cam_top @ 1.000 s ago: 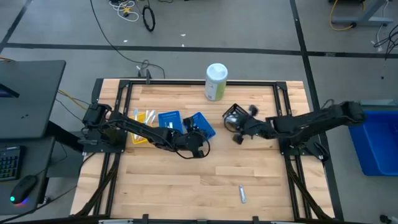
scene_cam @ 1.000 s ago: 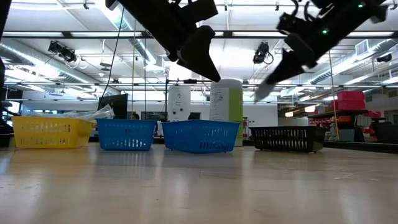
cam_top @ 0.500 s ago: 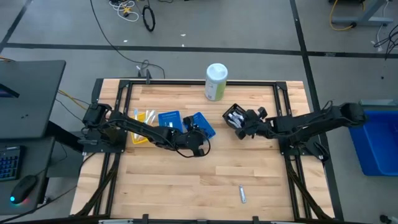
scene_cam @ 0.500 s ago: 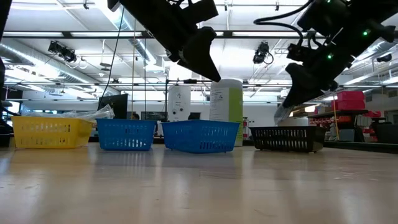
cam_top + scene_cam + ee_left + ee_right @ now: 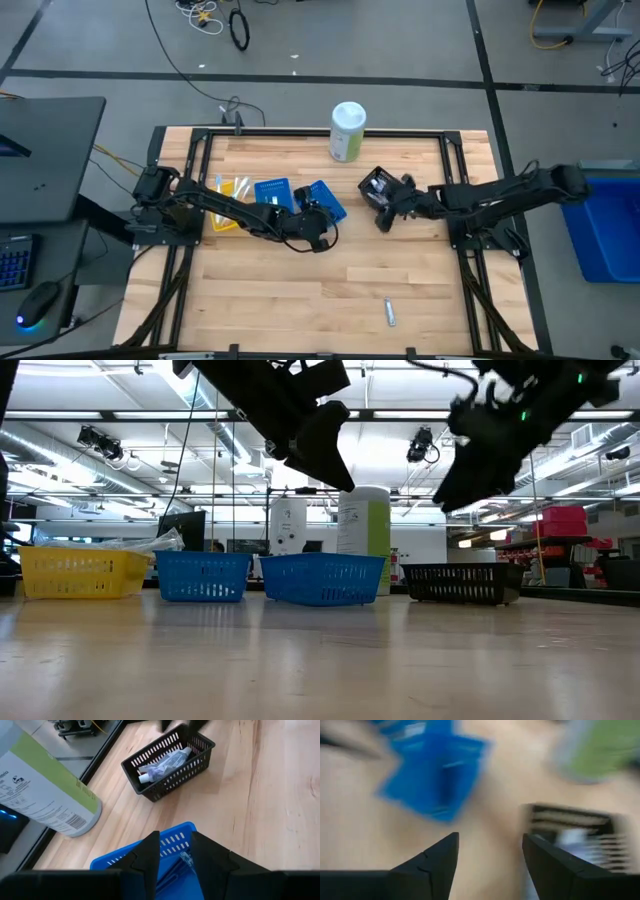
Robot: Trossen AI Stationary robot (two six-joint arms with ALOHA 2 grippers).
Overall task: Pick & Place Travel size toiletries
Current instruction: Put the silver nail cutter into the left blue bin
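High view: the desk (image 5: 300,300) was shown with both arms raised above it. The left gripper (image 5: 318,238) was held over the middle of the desk, just beside the nearer of two blue baskets (image 5: 322,199); in the left wrist view its fingers (image 5: 150,855) were seen narrowly parted, with nothing between them. The right gripper (image 5: 385,215) was poised at the near edge of the black basket (image 5: 377,186) — its fingers (image 5: 440,860) spread wide and empty in the right wrist view. A toothpaste tube (image 5: 162,766) was seen lying inside the black basket; another small tube (image 5: 390,313) was left on the desk towards its front edge. A white-green canister (image 5: 347,131) stood at the far edge.
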